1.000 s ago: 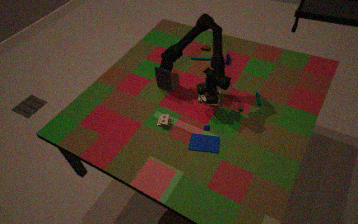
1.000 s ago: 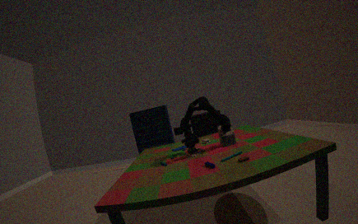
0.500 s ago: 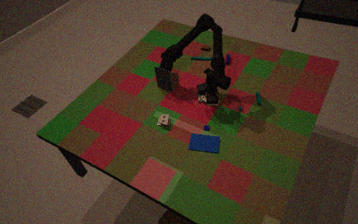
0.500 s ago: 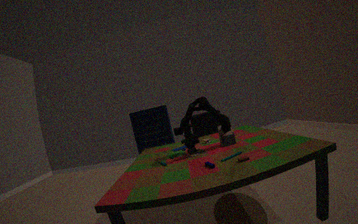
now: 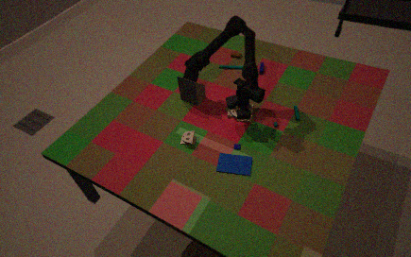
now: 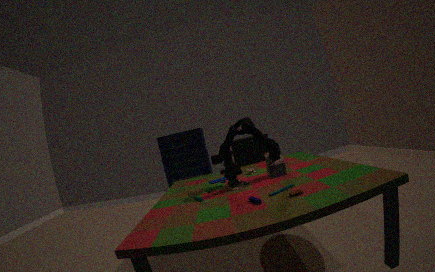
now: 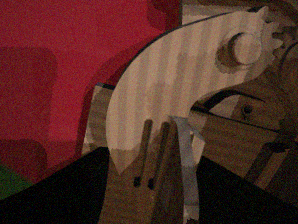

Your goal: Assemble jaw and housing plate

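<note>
The gripper is low over the wooden base and shut on a jaw. That pale curved jaw fills the middle of the wrist view, its pointed end between the dark fingers. Its gear teeth are at the upper right. A round pin shows in its hole, with a dark gap on the left; how deep the jaw sits is unclear. The other jaw and any tooth contact are too dim to tell. The pale housing plate, with two dark holes, stands apart, tilted, on the table.
A blue flat plate and a small blue cube lie towards the front. A teal bar and a teal bit lie right of the base. A teal rod, an orange piece and a blue piece lie behind.
</note>
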`<action>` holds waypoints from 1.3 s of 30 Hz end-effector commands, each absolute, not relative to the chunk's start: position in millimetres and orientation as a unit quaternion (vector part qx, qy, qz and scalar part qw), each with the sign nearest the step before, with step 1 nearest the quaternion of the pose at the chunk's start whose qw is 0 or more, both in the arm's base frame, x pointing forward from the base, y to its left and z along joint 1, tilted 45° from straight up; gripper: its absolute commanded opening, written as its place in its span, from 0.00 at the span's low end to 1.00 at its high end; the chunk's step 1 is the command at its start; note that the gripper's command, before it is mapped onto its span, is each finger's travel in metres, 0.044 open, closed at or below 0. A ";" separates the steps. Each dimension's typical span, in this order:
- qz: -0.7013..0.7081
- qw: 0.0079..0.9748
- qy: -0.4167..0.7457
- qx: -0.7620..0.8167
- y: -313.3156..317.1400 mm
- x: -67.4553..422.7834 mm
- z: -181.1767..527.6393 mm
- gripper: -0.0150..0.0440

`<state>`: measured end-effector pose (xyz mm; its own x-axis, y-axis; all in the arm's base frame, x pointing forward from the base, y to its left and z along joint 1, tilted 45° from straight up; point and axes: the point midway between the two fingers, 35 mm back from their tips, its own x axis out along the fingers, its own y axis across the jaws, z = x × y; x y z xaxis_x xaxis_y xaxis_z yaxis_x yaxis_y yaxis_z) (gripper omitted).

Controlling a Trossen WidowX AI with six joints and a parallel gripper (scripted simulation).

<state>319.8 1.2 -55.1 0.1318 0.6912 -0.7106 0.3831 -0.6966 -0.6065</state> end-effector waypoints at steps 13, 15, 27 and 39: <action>0.550 0.140 -0.363 -0.739 1.3 319.8 -55.1 0.61; 0.550 0.140 -0.363 -0.739 1.3 319.8 -55.1 0.63; 0.550 0.140 -0.363 -0.739 1.3 319.8 -55.1 0.63; 0.549 0.141 -0.362 -0.740 -45.9 310.6 -6.0 0.63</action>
